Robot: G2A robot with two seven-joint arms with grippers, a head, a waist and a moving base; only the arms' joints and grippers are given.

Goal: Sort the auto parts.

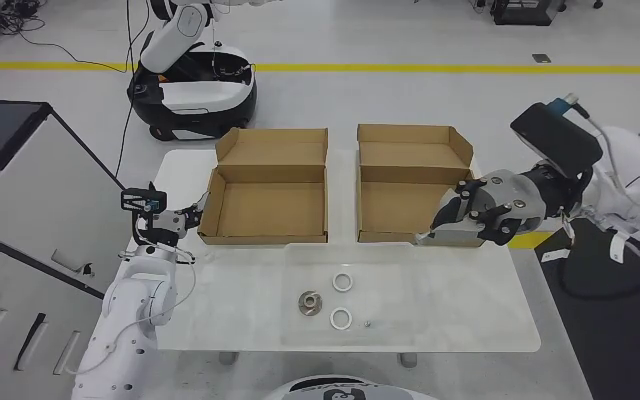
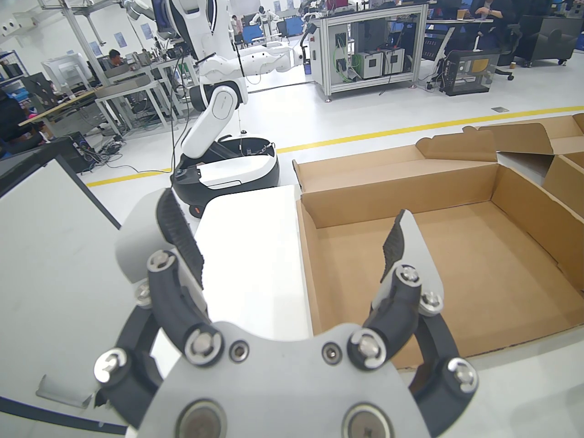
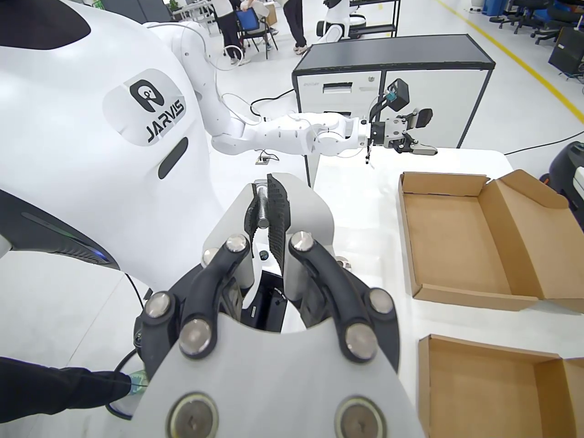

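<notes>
Right hand point(image 3: 266, 193) pinches a threaded bolt point(image 3: 261, 212) near its fingertips, above the near wall of the right cardboard box point(image 1: 405, 200). Thin and round, the bolt could slip, or drop outside onto the counter point(image 1: 450, 300). Left hand point(image 2: 285, 225) hangs open.

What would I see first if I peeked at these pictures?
Two open cardboard boxes sit side by side in the middle of the white table. The right gripper pinches a threaded bolt by the near corner of the right-hand box. Nearer the robot, two white rings and a round metal part lie on the table.
</notes>
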